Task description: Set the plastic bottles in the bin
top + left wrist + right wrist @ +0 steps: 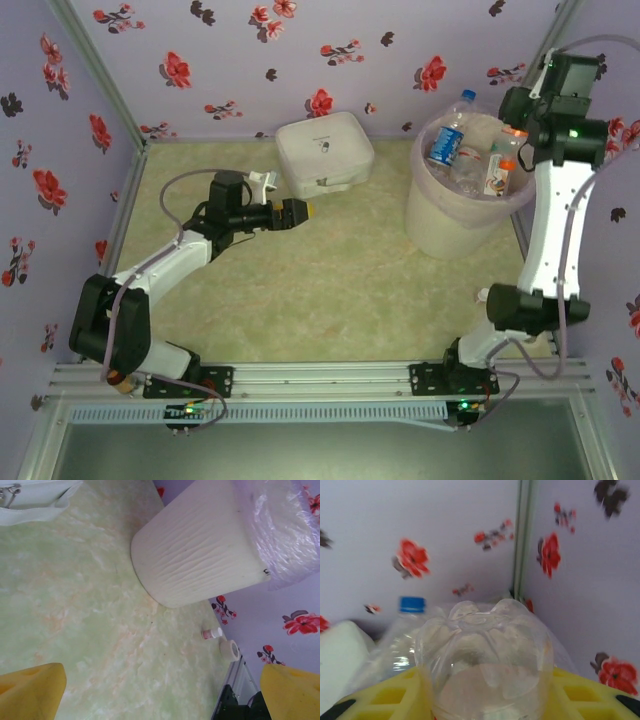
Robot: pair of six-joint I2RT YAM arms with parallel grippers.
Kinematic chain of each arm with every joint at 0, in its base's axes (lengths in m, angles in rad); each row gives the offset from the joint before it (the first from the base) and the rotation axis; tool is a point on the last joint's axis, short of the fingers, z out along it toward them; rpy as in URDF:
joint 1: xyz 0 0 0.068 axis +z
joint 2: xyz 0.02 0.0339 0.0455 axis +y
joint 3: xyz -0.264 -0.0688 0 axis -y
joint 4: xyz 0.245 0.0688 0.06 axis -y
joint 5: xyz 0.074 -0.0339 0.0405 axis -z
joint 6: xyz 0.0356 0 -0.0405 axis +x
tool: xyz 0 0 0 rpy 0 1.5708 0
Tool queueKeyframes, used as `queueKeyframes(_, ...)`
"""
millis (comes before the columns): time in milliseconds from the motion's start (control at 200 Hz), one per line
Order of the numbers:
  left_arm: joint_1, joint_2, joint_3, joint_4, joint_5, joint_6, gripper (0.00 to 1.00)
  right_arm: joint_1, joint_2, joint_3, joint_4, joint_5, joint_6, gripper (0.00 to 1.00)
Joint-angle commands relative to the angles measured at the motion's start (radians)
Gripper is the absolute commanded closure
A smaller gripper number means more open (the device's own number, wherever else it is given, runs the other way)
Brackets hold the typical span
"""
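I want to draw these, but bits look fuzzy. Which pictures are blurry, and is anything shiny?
Right wrist view: the clear bottle sits very close and looks soft, and the wall flowers behind are smeared. Left wrist view: the bag over the bin shows pale glare, and the yellow fingertips are out of focus. Top view: even, soft light, a little hazy.

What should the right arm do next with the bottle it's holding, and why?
Probably open the right gripper and let the clear plastic bottle drop. It sits clamped between the yellow fingers and, from the top view, appears to hang over the bag-lined mouth of the bin, where other bottles already lie, so release seems the only step left.
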Motion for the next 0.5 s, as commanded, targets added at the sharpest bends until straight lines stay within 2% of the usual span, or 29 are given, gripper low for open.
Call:
queueKeyframes(0,0.006,0.0,0.039,-0.045,-0.022,0.036,0.0,-0.03,0.082,0.071,-0.095,-0.099,-0.002,0.73)
queueKeyframes(115,0.006,0.007,0.04,-0.048,-0.025,0.036,0.0,-0.03,0.159,0.072,-0.083,-0.171,0.026,0.67)
queueKeyframes(250,0.006,0.014,0.043,-0.062,-0.025,0.046,0.01,-0.03,0.22,0.042,-0.061,-0.221,0.079,0.49)
queueKeyframes(495,0.007,0.026,0.036,-0.071,-0.028,0.054,0.0,-0.028,0.329,0.038,-0.165,-0.262,0.127,0.35)
